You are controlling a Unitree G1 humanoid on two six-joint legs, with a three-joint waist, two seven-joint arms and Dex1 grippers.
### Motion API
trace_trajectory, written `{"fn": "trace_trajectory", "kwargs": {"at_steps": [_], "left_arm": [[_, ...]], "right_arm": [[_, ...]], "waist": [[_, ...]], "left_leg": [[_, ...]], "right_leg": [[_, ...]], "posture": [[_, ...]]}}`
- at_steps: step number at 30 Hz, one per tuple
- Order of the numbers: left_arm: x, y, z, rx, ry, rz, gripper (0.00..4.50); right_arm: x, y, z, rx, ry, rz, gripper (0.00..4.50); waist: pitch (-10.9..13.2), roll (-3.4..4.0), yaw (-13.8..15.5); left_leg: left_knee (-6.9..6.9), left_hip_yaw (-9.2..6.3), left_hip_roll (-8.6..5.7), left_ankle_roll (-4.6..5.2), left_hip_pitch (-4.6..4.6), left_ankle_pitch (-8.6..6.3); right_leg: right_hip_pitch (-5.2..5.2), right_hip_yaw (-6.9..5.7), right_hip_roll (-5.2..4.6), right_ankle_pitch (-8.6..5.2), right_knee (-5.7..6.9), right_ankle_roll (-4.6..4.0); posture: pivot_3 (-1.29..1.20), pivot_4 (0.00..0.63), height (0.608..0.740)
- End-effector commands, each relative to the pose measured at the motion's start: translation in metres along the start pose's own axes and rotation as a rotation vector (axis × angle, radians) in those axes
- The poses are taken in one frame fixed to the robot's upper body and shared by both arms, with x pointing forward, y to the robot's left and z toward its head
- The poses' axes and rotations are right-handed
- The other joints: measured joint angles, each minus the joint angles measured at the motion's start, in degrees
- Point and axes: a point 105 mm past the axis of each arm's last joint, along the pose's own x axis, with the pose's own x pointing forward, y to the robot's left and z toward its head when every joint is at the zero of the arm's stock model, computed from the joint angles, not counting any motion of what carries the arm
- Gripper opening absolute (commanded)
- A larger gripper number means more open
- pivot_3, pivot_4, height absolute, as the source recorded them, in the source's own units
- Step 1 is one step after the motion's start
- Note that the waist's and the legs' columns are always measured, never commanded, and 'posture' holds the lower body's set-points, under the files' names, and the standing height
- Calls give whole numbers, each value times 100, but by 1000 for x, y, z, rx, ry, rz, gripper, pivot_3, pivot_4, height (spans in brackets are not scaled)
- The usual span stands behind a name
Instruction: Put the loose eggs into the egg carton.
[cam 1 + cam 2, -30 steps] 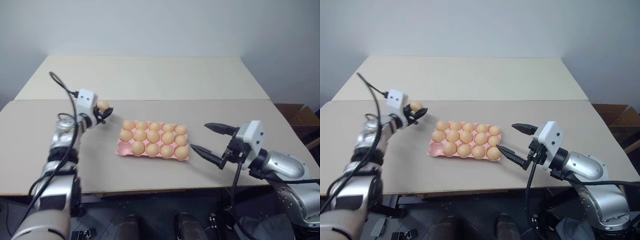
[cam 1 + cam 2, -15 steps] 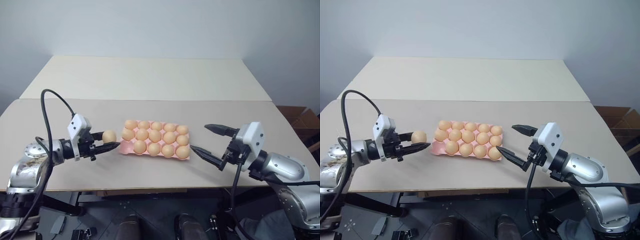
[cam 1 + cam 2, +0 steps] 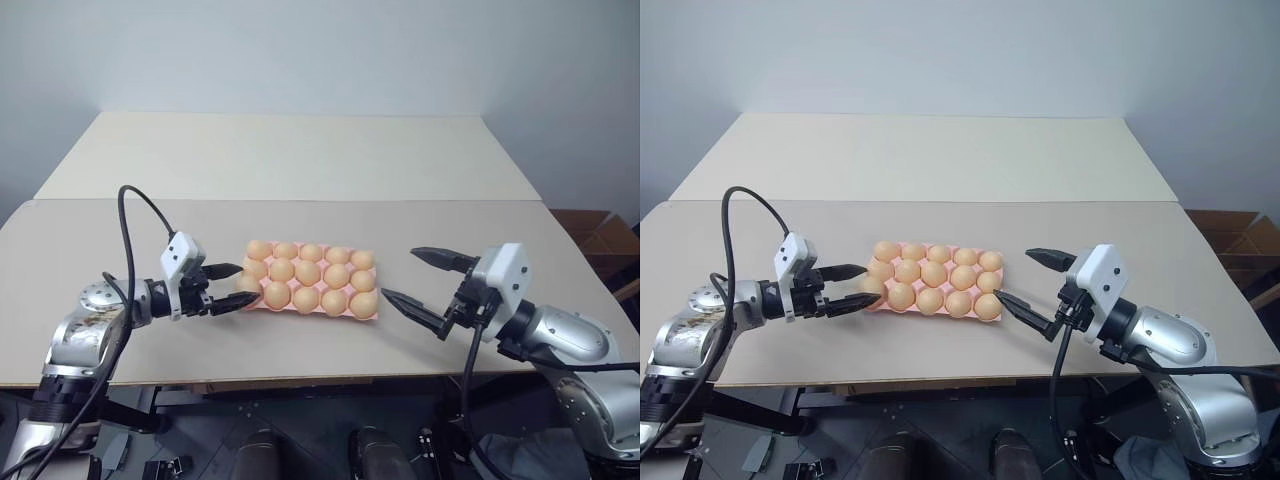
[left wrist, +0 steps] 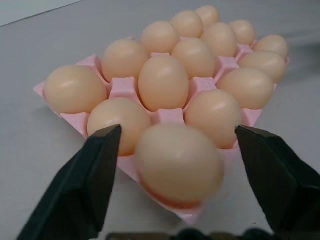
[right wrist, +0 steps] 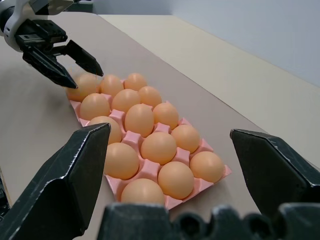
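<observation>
The pink egg carton point(image 3: 240, 298) lies mid-table, and every cup I can see holds a tan egg. My left gripper point(image 3: 238, 286) is open at the carton's left end. Its fingers point(image 4: 100, 170) stand either side of the egg point(image 4: 179, 162) in the near corner cup, clear of it. To the right of the carton point(image 5: 212, 180) my right gripper point(image 3: 398, 272) hangs open and empty, pointing at it. Loose eggs outside the carton are out of view.
A second table top point(image 3: 290, 150) adjoins the far edge of this one. A cardboard box point(image 3: 600, 232) stands on the floor at the right. A black cable point(image 3: 125, 215) loops above my left arm. The table's front edge runs just below both grippers.
My left gripper brought its egg across to the carton's left end and opened; the egg now sits in the corner cup. The right gripper kept still.
</observation>
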Motion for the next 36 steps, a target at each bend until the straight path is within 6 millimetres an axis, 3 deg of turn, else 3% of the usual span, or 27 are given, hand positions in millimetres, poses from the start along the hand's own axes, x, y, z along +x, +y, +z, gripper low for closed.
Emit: {"fn": "trace_trajectory", "kwargs": {"at_steps": [1,7,11,16,20,25,36], "left_arm": [[-8,3,19,62,-46,6,4476],[-24,8,32,93,-87,66,4476],[-60,8,41,121,-100,122,4476],[-106,-3,32,132,-63,161,4476],[-129,-17,18,149,-54,208,4476],[-137,-36,5,94,-50,214,4476],[-130,-56,9,62,-73,238,4476]], "right_arm": [[-2,0,13,-42,-41,-13,4500],[-1,-1,14,-41,-48,-12,4500],[-5,-4,16,-48,-44,9,4500],[-13,-8,16,-58,-18,69,4500],[-21,-10,14,-46,2,124,4500],[-31,-12,8,-23,41,170,4500],[-39,-13,0,-7,75,194,4500]], "waist": [[0,0,1],[0,0,0],[1,1,-52],[2,4,-106],[3,5,-97],[4,7,-31],[4,7,13]], "left_leg": [[0,0,0,0,0,0],[0,0,0,0,0,0],[-4,0,3,0,-1,0],[-15,1,4,1,4,-2],[-15,2,6,1,4,-2],[-12,4,9,1,10,-2],[-13,4,9,0,9,-3]], "right_leg": [[0,0,0,0,0,0],[0,0,-1,-2,0,2],[-4,1,0,-2,-2,0],[-5,2,-4,-6,-5,-5],[-5,0,-8,-31,-6,-40],[-1,1,-13,-38,-5,-36],[-4,5,-9,-44,-6,-28]], "posture": [[0,150,740],[0,150,740],[0,150,740],[0,150,740],[0,150,740],[0,150,740],[0,150,740]]}}
